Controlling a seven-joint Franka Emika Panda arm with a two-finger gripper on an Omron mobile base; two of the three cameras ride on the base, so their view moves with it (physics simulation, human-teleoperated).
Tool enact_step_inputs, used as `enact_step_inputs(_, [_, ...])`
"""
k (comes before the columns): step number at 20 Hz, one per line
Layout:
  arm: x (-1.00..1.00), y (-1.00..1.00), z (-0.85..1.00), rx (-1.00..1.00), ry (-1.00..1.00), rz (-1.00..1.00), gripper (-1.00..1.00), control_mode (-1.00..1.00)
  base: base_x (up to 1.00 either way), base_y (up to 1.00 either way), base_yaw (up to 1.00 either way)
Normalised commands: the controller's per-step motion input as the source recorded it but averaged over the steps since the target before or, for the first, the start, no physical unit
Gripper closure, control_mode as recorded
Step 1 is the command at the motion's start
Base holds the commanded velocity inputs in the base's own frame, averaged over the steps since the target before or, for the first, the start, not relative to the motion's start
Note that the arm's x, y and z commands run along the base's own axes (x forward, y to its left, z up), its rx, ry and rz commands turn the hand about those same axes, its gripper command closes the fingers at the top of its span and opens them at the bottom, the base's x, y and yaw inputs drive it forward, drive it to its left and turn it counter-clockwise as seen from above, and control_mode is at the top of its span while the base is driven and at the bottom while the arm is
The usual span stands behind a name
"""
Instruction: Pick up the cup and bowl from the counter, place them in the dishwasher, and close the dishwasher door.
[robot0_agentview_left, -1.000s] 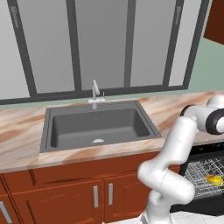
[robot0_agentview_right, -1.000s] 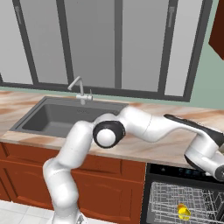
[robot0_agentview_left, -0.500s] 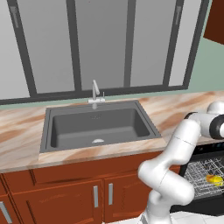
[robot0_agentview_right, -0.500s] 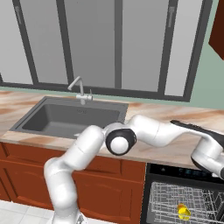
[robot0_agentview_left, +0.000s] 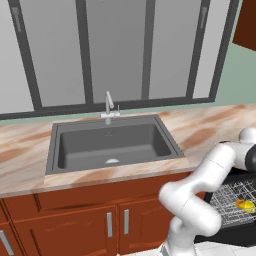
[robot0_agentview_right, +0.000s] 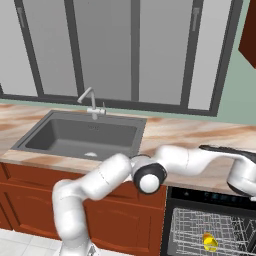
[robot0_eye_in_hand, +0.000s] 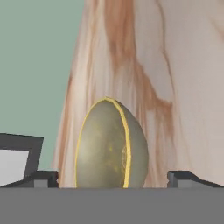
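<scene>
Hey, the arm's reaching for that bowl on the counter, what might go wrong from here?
The bowl sits between the open gripper fingertips, but its rounded sides could slip out as the jaws close. The wall is close behind the counter, so a push forward might knock the bowl against it. A yellow item already lies in the dishwasher rack, so the bowl may land on it.

Tall grey-framed windows (robot0_agentview_left: 115, 50) on a pale green wall (robot0_agentview_left: 240, 75), reddish-brown cabinets (robot0_agentview_left: 85, 220) below.
</scene>
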Motion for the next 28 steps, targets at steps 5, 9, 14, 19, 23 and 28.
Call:
enact_step_inputs(5, [0.50, -0.31, -0.28, 0.04, 0.08, 0.00, -1.00, -1.00, 0.00, 0.00, 0.00])
enact_step_inputs(9, [0.52, -0.11, -0.32, 0.02, 0.09, 0.00, 1.00, -1.00, 0.00, 0.00, 0.00])
enact_step_inputs(14, [0.27, 0.01, -0.20, 0.02, 0.05, 0.00, 1.00, -1.00, 0.00, 0.00, 0.00])
enact_step_inputs(19, [0.07, 0.32, -0.10, 0.00, 0.03, 0.00, 1.00, -1.00, 0.00, 0.00, 0.00])
enact_step_inputs(23, [-0.03, 0.80, 0.00, 0.00, 0.00, 0.00, 1.00, -1.00, 0.00, 0.00, 0.00])
enact_step_inputs(28, [-0.16, 0.68, 0.00, 0.00, 0.00, 0.00, 1.00, -1.00, 0.00, 0.00, 0.00])
